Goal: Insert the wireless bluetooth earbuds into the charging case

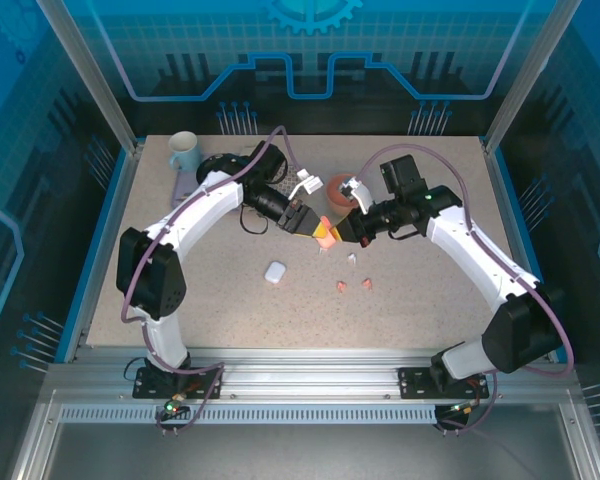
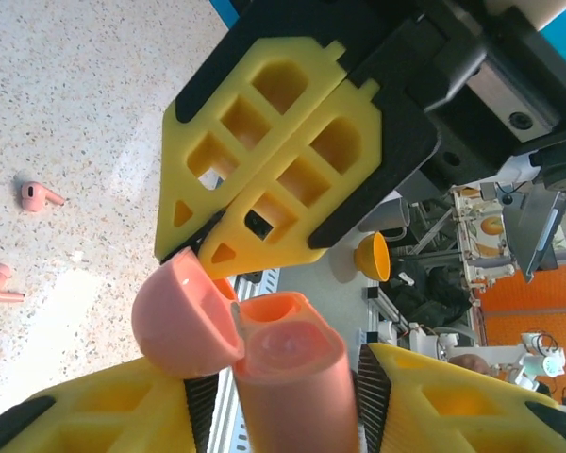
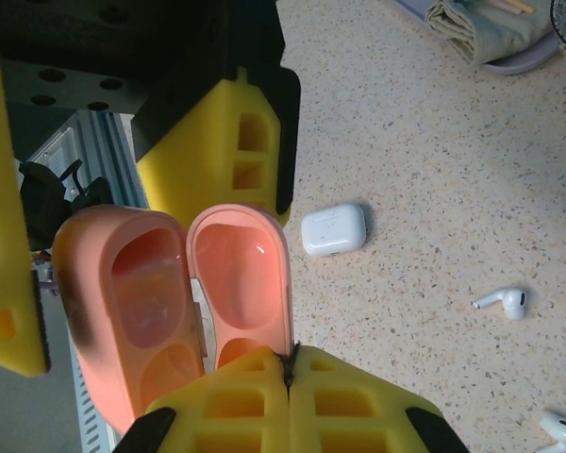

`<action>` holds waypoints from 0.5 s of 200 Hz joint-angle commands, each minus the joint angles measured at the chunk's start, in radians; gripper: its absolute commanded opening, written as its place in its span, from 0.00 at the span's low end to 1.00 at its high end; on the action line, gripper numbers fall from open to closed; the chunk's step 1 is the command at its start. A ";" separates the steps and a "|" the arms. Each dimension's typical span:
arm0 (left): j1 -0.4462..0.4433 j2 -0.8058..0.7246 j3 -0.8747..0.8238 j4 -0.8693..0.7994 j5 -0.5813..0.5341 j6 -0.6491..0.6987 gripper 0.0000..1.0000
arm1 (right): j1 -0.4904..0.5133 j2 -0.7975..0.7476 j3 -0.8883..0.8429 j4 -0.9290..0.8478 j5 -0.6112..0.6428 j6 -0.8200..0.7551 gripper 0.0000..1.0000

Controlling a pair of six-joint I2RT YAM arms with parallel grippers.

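At mid-worktop, the left pincer [image 1: 302,220] pinches the open pink case [image 3: 123,302] by its body. The right pincer [image 3: 290,373] is pressed together, tips against the case's raised lid [image 3: 241,283]. Two pink earbuds [image 2: 38,195] lie loose on the worktop [image 1: 430,300] just beside the arms. Two white earbuds [image 3: 503,302] lie near the shut white case [image 3: 333,229].

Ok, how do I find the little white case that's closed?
Look at the middle of the speckled beige table. Near the open salmon-pink case, a bit to its left, lies a small white pebble-shaped case. It is shut, white not pink, and bigger than the tiny pink earbuds to its right.
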 commanded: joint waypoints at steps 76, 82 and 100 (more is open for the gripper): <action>-0.001 0.044 0.082 -0.078 0.026 0.060 0.34 | 0.035 0.015 0.069 -0.102 0.055 -0.078 0.00; 0.000 0.045 0.082 -0.078 0.027 0.059 0.31 | 0.037 0.015 0.070 -0.101 0.057 -0.078 0.00; 0.000 0.041 0.080 -0.074 0.028 0.056 0.25 | 0.036 0.019 0.075 -0.101 0.063 -0.078 0.00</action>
